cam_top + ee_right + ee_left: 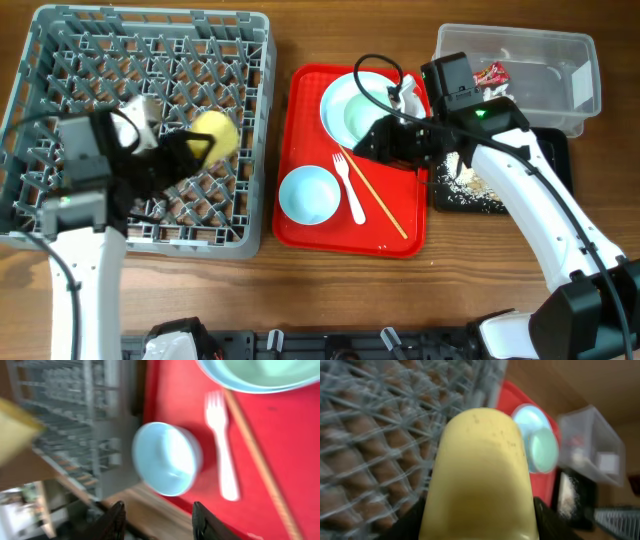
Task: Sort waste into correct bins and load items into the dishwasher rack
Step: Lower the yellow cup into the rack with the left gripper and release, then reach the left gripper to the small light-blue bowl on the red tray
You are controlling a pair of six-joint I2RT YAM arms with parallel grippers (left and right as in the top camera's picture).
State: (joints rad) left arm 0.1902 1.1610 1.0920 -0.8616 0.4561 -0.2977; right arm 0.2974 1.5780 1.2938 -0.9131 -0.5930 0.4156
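The grey dishwasher rack (150,60) fills the left of the table, its pegs bare wherever the left arm does not cover them. The left gripper (195,148) is clamped on the yellow cup (220,135), holding it on its side above the rack's right-hand pegs. In the left wrist view the cup sits between the dark fingers (402,525) and takes up most of the frame. Just right of the rack lies the red tray (300,215). At its far end is the white plate (333,95), with the green bowl (362,122) sitting on it. The blue bowl (308,195) stands empty and upright at the tray's near left. The fork (352,190) and the chopstick (380,200) lie side by side to the right of that bowl, slanting toward the near right corner. The right gripper (378,140) hangs over the near edge of the plate, its fingers (116,520) spread apart with nothing between them. At the far right, the clear tub (545,50) holds the red wrapper (491,73) near its left end and has a white label on its right wall. In front of it, partly under the right arm, the black tray (555,148) holds a scatter of whitish food scraps (462,183).
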